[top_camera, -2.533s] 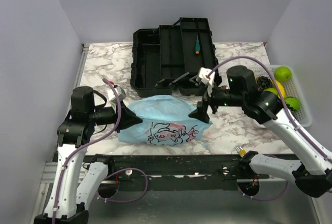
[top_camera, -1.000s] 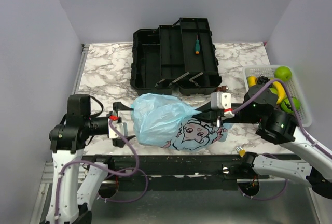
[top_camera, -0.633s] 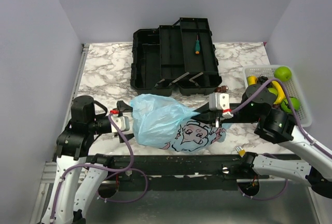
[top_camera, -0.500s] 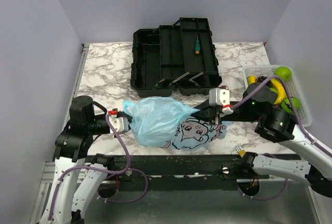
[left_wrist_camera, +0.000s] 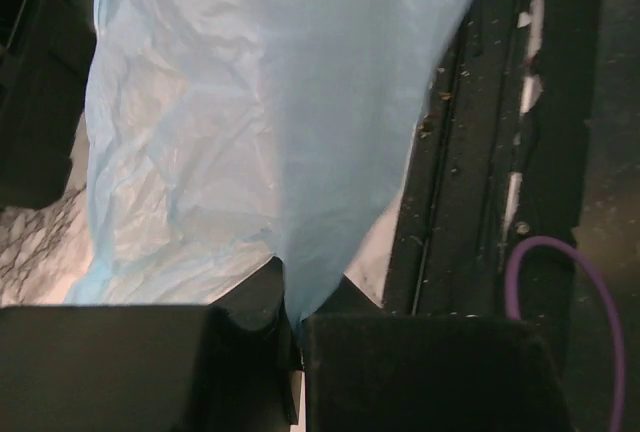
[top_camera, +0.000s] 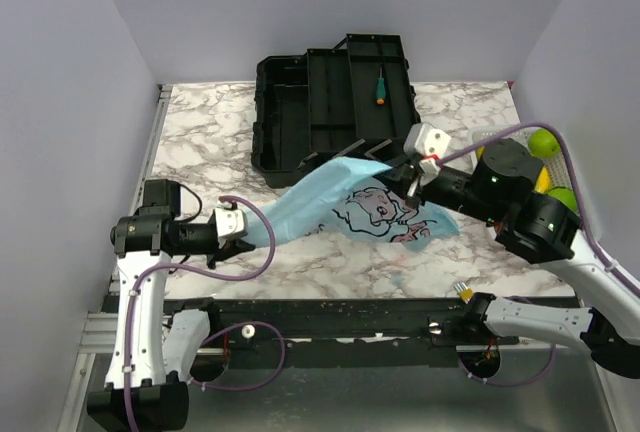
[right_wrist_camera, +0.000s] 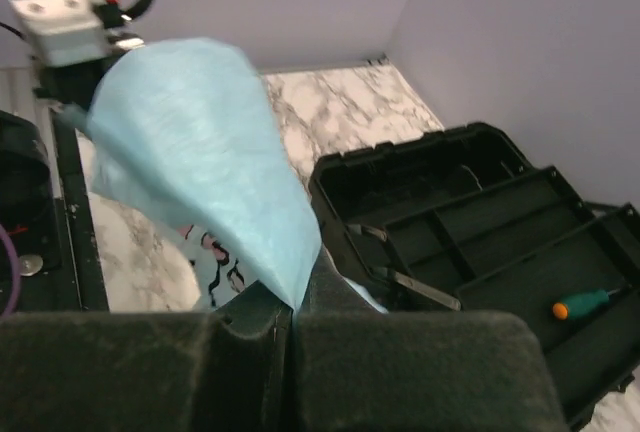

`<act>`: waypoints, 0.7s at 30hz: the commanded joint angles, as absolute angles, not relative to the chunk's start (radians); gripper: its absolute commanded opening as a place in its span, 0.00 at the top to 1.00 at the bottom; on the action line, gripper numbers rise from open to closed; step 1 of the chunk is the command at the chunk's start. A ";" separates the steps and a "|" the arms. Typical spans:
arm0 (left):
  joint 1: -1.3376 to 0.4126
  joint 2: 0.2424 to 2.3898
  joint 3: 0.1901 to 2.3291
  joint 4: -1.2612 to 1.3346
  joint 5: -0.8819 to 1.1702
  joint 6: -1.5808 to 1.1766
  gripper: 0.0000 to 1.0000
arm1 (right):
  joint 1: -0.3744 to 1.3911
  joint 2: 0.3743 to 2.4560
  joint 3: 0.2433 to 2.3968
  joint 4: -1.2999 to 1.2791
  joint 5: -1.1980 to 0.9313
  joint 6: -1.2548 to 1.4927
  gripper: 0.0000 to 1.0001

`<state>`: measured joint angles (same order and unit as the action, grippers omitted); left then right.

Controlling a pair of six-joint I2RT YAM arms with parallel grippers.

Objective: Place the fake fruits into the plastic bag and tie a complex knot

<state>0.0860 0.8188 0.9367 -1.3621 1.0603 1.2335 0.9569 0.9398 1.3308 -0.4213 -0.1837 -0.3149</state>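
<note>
Bag (top_camera: 340,207) is stretching diagonally between both arms, just near of black toolbox (top_camera: 335,102); left gripper (top_camera: 266,236) is pinching its near-left corner with jaws fully clamped, right gripper (top_camera: 398,166) is clamping its far-right end likewise. Fake fruits (top_camera: 546,142) are sitting in mesh basket (top_camera: 583,187) at right, outside it.

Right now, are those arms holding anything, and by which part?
Both hold the plastic bag: the left end effector pinches one bunched end, the right end effector the opposite.
</note>
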 commanded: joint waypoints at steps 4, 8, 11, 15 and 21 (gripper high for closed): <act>0.006 0.755 1.056 -1.362 1.285 0.861 1.00 | 0.880 1.202 1.521 -0.666 -0.233 -0.148 0.99; 0.009 0.731 1.082 -0.976 1.164 0.275 1.00 | 0.521 1.357 1.588 -0.698 -0.728 0.117 0.99; 0.034 0.767 1.096 -0.876 1.048 0.141 1.00 | 0.411 1.513 1.636 -0.748 -0.918 0.174 0.99; 0.052 0.855 1.095 -0.874 0.879 0.075 1.00 | 0.412 1.561 1.583 -0.646 -0.834 0.167 0.99; 0.066 0.751 1.031 -0.846 0.836 0.369 0.09 | 0.413 1.574 1.486 -0.544 -0.752 0.239 0.99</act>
<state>0.0559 0.8822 1.0710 -0.9058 0.8856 0.2054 0.4068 1.6089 1.5520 -0.6376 -0.7506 0.1417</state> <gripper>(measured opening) 0.594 0.008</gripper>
